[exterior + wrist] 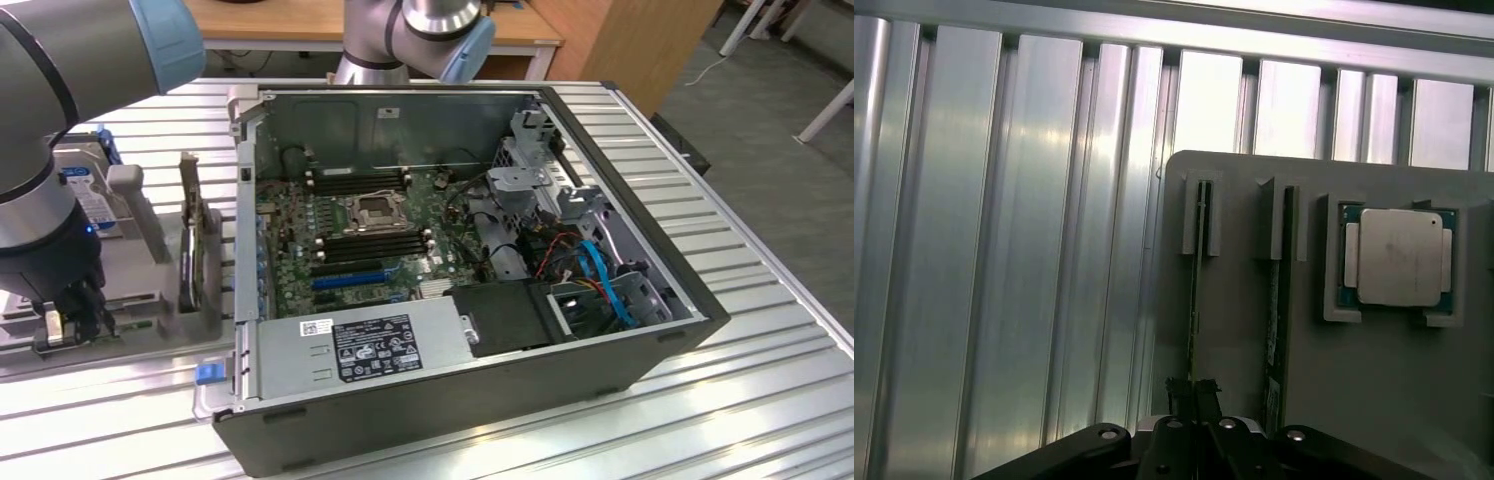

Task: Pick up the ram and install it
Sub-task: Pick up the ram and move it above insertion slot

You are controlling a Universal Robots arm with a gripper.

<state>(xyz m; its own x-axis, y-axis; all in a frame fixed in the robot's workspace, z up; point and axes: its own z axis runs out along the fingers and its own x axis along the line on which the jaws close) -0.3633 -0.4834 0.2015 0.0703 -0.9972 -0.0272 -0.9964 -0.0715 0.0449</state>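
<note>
Two ram sticks stand on edge in slots of a grey holder plate [1239, 330]. The ram [1195, 290] nearer the plate's edge is a thin green board seen edge-on. My gripper [1193, 386] is right over its near end, with the dark fingertips [1176, 388] pressed close on both sides of it, shut on the ram, which still sits in its slot. In the exterior view the gripper [60, 328] hangs low over the holder at that view's left, well away from the computer case.
The second stick [1274, 300] stands parallel beside the first. A square silver CPU [1399, 257] lies in a pocket of the plate. The open computer case [467, 390] holds the motherboard with black memory slots [378, 245]. Ribbed aluminium table [1004, 280] surrounds everything.
</note>
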